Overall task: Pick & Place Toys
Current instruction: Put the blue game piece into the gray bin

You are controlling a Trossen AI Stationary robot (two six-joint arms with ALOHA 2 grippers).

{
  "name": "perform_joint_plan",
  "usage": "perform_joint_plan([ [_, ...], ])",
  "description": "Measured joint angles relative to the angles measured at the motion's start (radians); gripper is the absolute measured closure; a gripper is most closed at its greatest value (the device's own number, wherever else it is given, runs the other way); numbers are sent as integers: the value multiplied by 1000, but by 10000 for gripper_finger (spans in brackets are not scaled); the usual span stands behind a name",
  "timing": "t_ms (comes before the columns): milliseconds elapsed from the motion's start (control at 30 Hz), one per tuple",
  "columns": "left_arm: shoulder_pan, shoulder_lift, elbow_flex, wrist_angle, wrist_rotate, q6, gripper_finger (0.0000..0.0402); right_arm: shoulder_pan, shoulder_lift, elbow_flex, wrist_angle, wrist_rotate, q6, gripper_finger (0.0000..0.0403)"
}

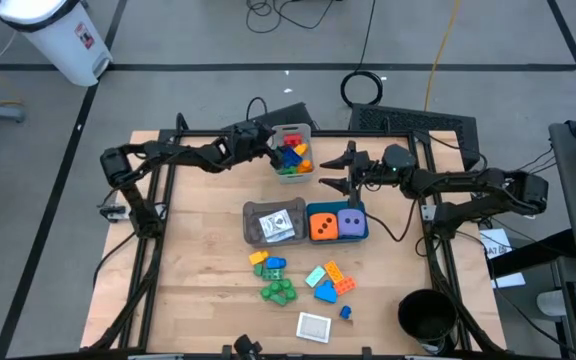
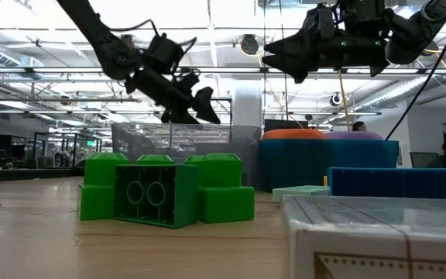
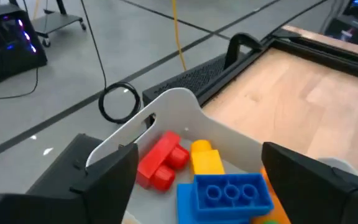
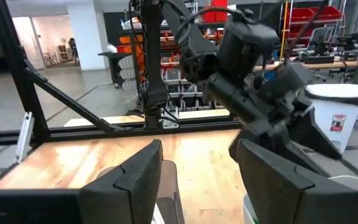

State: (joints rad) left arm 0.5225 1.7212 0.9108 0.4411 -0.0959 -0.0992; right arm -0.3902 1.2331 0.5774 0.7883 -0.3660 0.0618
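Observation:
My left gripper hangs open and empty over the left rim of a pale grey bin at the table's far middle. In its wrist view the bin holds red, yellow and blue bricks. My right gripper is open and empty, above the table just right of that bin. An orange die and a purple die sit in a teal bin. A card lies in a grey bin. Loose bricks and a shallow white box lie on the near table.
The three bins stand close together at the table's middle. A black round container stands at the near right corner. Black frame rails run along the table's left and right sides. Bare wood lies left of the grey bin.

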Motion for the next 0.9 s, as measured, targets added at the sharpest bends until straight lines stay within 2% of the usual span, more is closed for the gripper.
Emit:
perform_joint_plan([
  [200,-51,-176,0,-143,46,-18,84,53,0,0,24,-1,57,198],
  [367,-112,-371,0,-372,70,-34,88,203,0,0,23,9,33,190],
  [433,-148,-432,-14,-432,70,-26,85,298,0,0,20,67,14,185],
  [533,-213,-502,-72,-435,70,-16,80,464,0,9,-36,193,-39,175],
  [633,-276,-541,-147,-395,62,-51,78,630,0,86,-215,324,-14,167],
  [800,-346,-556,-218,-278,16,-95,78,905,98,308,-660,648,70,159],
  [900,-369,-555,-220,-289,7,-146,78,1017,198,479,-900,730,197,150],
])
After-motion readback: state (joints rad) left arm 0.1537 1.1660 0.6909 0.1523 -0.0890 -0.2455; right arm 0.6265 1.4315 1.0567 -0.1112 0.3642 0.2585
